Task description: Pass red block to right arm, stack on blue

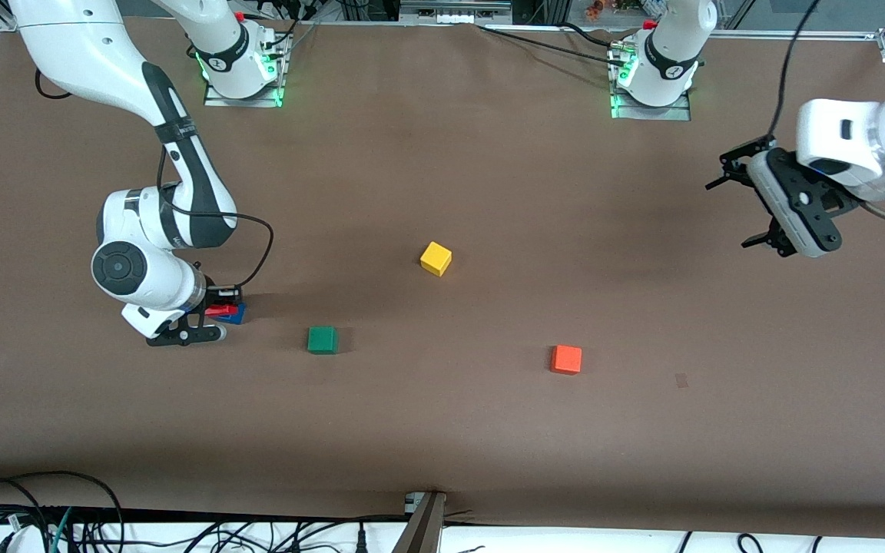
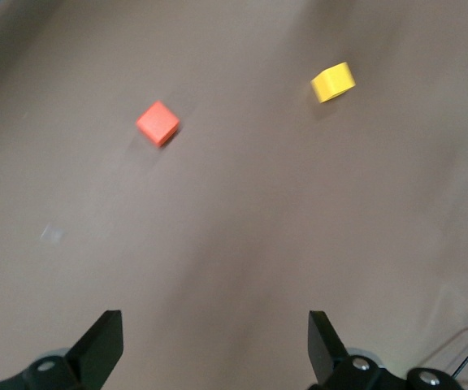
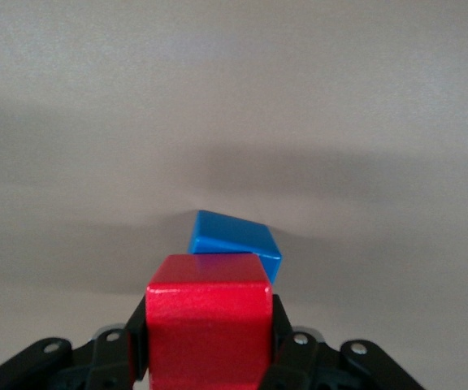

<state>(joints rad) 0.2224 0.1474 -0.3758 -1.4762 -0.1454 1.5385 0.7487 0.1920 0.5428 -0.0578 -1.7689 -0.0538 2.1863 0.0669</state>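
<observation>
Blocks are numbering five, all small solid cubes on the brown matte table (image 1: pixel 488 430), one per colour. Going near to far: orange cube (image 1: pixel 566 359) and green cube (image 1: pixel 323 339) are sitting well apart, with bare surface around each. Right gripper (image 1: pixel 213 311), at the right arm's end, is clamping the red block (image 3: pixel 208 325) between its black fingers, just over the blue cube (image 3: pixel 234 241). Yellow cube (image 1: pixel 435 258) is lying farther up, mid-table. Left gripper (image 1: pixel 750 196) is moving aloft near its table edge, jaws spread wide, holding nothing.
</observation>
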